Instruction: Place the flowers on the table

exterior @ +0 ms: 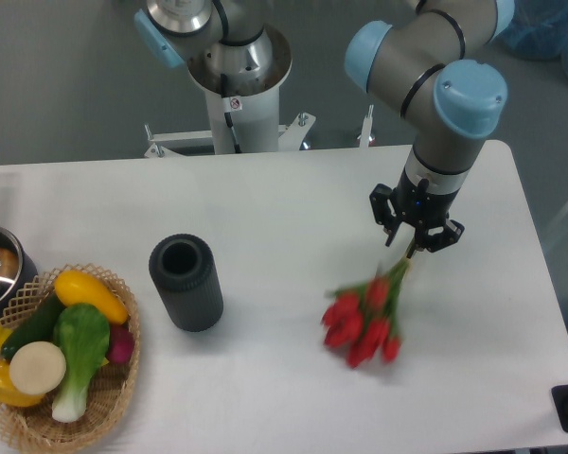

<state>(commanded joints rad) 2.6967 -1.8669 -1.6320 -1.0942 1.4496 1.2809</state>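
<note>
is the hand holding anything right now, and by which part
Yes, the hand holds the bunch of red flowers by the top end of the stems, blooms hanging down toward the table.

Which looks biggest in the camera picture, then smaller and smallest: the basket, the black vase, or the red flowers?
1. The basket looks biggest.
2. The black vase comes next.
3. The red flowers look a bit smaller than the vase, but they are blurry, so those two are close.
</note>
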